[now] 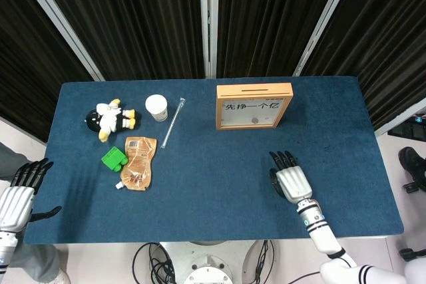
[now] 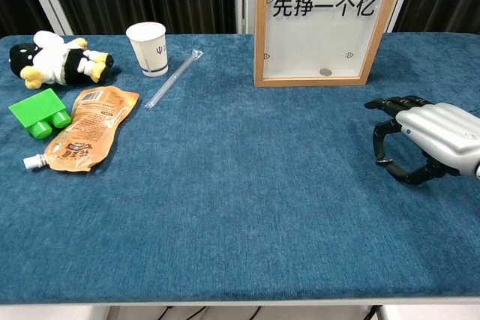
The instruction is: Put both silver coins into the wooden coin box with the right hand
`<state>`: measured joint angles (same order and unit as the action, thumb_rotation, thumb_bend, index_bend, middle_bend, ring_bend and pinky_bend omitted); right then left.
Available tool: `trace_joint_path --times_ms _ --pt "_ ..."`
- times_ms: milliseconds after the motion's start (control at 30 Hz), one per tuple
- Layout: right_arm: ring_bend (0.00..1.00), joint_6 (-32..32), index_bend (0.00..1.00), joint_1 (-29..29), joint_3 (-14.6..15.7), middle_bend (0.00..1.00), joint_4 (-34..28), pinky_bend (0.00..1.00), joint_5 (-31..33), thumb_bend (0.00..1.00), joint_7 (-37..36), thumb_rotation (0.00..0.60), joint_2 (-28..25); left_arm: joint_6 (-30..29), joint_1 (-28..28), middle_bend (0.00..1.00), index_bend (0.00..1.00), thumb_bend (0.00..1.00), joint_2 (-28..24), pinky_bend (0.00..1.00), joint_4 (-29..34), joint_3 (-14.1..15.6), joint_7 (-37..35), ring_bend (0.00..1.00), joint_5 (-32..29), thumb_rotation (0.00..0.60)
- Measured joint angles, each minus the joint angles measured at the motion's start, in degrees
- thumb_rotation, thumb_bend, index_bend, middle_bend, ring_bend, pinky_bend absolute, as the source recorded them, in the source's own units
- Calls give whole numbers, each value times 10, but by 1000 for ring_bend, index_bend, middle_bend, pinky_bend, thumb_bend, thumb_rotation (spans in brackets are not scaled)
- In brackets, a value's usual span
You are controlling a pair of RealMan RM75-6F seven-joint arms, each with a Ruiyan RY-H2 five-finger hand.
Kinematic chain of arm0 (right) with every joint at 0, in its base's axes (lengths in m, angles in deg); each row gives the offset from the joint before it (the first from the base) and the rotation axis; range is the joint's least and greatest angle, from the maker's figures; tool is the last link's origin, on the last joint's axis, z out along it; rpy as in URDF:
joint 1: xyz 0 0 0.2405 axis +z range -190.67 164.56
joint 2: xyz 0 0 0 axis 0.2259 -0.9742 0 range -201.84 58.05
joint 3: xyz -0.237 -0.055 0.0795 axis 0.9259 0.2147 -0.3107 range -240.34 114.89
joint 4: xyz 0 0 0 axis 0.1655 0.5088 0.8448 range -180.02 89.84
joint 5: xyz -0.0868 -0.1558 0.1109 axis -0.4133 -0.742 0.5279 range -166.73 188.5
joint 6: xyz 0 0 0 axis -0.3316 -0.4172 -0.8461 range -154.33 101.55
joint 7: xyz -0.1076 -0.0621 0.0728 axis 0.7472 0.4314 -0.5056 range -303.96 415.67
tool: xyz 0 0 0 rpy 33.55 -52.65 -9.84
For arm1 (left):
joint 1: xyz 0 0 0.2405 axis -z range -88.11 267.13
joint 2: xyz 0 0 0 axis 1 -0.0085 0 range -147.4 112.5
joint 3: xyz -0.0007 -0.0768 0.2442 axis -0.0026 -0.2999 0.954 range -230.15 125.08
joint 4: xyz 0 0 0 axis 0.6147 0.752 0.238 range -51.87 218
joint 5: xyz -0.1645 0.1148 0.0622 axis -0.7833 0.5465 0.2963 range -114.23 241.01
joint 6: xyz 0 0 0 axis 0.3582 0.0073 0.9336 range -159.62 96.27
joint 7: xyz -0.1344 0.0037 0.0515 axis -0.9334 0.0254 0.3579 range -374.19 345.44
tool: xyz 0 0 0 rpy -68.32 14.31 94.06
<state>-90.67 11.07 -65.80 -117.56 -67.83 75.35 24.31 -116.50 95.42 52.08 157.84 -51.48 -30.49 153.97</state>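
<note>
The wooden coin box (image 1: 253, 106) (image 2: 324, 20) stands upright at the table's far side. One silver coin (image 2: 325, 72) (image 1: 253, 122) lies inside it behind the clear front. My right hand (image 1: 291, 181) (image 2: 427, 139) hovers low over the blue cloth, in front of the box and to its right. Its fingers curve down, and one fingertip (image 2: 381, 160) touches the cloth close to the thumb. A second small silver coin shows, pinched there. My left hand (image 1: 16, 194) hangs off the table's near left corner, fingers spread and empty.
On the left part of the table (image 1: 200, 184) sit a plush penguin (image 1: 110, 119), a white paper cup (image 1: 157, 107), a wrapped straw (image 1: 172, 123), a green block (image 1: 114, 159) and an orange pouch (image 1: 138, 162).
</note>
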Motion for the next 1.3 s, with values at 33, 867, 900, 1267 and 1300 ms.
trace_joint_path --times_ms 33,867,900,1267,1300 --pt "0 0 503 1 0 64 2 0 -1 338 0 600 1 0 0 11 63 94 0 0 0 0 0 0 0 600" --pt "0 -9 347 4 5 51 13 0 -27 337 -28 600 3 0 0 11 63 94 0 0 -2 0 -7 0 -2 600" --pt "0 -10 347 4 6 51 13 0 -28 337 -29 600 4 0 1 11 64 94 0 0 -2 0 -7 0 -2 600" --pt "0 -18 498 2 7 53 23 0 -36 342 -42 600 6 1 1 11 63 93 -1 0 2 0 -3 0 -3 600" --pt "0 -17 506 2 7 53 23 0 -37 342 -42 600 6 1 1 11 63 93 -1 0 2 0 -2 0 -3 600"
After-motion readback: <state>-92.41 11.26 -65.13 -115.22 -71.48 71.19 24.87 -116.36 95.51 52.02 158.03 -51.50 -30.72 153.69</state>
